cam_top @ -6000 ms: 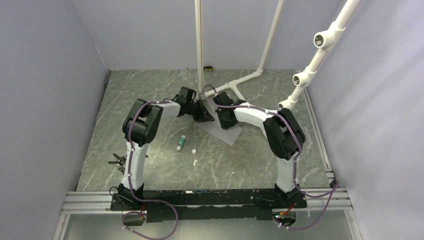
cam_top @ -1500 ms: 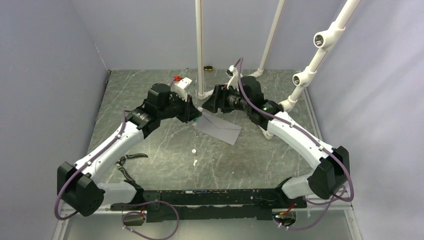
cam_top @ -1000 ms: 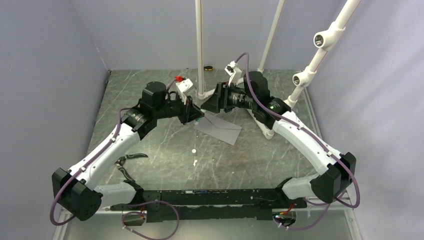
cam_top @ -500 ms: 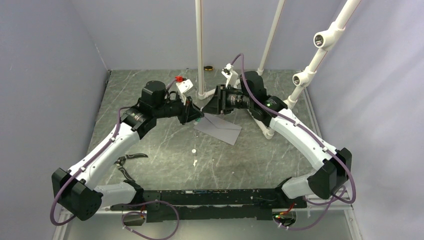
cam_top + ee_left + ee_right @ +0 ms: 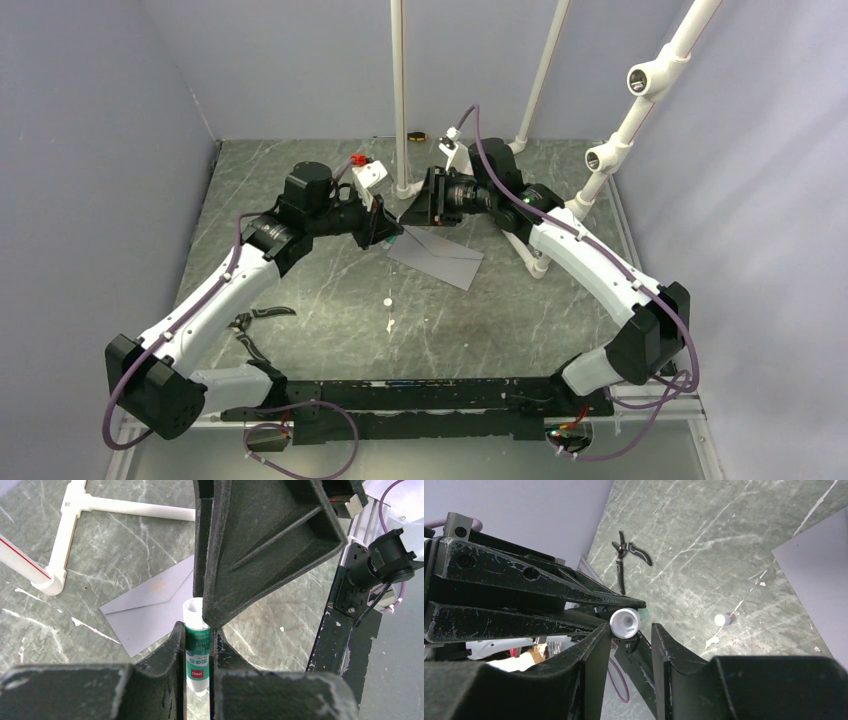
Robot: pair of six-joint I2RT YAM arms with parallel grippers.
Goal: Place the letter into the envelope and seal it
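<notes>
Top external view has both arms stretched out over the far middle of the tabletop (image 5: 330, 290), their end effectors meeting nose to nose just above the envelope (image 5: 445, 260). The envelope lies flat on the marble-patterned surface, grey, with its pointed flap folded down over the body, and neither end effector touches it.

Over to the left wrist view: the left end effector (image 5: 197, 630) is clamped on a glue stick (image 5: 197, 652). It's a white tube with a green label, pinched across its body, with the white end poking out towards the other arm.

Right wrist view now, and the right end effector (image 5: 629, 629) has a finger on each side of that round white end. The jaws are apart, with a sliver of gap showing on one side, so there's no clamp there.

Down on the tabletop a small white cap (image 5: 722, 619) sits by itself, a little off the envelope's near edge. Black-handled pliers (image 5: 631, 555) lie well off towards the left arm's side, and the white pipe frame (image 5: 65, 525) stands beyond the envelope
</notes>
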